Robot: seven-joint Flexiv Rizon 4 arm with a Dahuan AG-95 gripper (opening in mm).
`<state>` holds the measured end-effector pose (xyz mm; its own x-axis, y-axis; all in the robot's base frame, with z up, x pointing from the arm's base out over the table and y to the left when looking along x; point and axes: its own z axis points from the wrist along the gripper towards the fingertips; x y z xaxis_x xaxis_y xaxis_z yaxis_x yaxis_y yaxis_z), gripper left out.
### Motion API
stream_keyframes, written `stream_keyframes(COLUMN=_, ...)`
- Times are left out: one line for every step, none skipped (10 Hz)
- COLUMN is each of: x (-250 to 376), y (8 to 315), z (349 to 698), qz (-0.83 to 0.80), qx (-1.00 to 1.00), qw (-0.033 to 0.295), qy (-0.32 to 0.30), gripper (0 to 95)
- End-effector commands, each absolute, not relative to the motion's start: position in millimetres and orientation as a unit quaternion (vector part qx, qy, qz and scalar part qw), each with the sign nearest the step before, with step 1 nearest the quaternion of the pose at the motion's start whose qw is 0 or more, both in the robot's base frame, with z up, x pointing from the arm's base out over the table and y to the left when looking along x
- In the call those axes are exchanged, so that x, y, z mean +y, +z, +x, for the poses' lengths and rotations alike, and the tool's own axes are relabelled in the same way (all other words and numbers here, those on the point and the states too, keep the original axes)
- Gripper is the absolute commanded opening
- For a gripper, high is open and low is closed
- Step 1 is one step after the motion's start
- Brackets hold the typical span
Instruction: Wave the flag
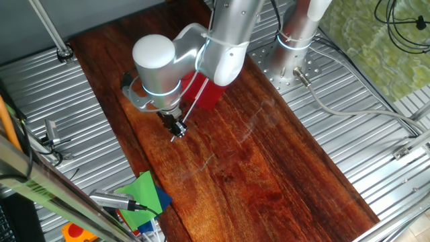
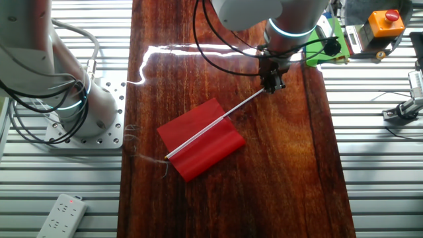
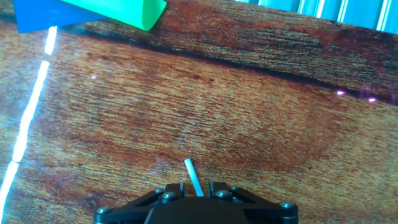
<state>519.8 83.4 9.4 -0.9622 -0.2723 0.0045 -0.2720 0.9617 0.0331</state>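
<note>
The flag is a red rectangle lying on the wooden table, partly hidden by the arm in one fixed view. Its thin white stick runs from the cloth up to my gripper. The gripper is at the stick's far end. In the hand view the stick's tip pokes out between the jaws of the gripper, which look closed on it. The cloth still rests on the wood.
Green paper and blue paper lie at the table's edge just beyond the gripper, and show in one fixed view. A second arm's base stands beside the table. A white power strip lies on the metal bench.
</note>
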Motion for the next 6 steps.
stream_keyframes(x=84.2, y=7.1, z=520.3, qz=0.137, qx=-0.99, qw=0.003, qy=-0.015, gripper=19.0)
stream_keyframes(x=84.4, y=5.9, z=519.9, qz=0.137, qx=-0.99, qw=0.002, qy=-0.015, gripper=19.0)
stream_keyframes(x=84.3, y=5.9, z=519.9, qz=0.137, qx=-0.991, qw=0.002, qy=-0.015, gripper=19.0)
stream_keyframes(x=84.4, y=5.6, z=519.9, qz=0.135, qx=-0.991, qw=0.002, qy=-0.015, gripper=19.0)
stream_keyframes(x=84.4, y=5.4, z=519.8, qz=0.133, qx=-0.991, qw=0.001, qy=-0.015, gripper=0.0)
stream_keyframes(x=84.4, y=5.4, z=519.8, qz=0.134, qx=-0.991, qw=0.0, qy=-0.013, gripper=0.0)
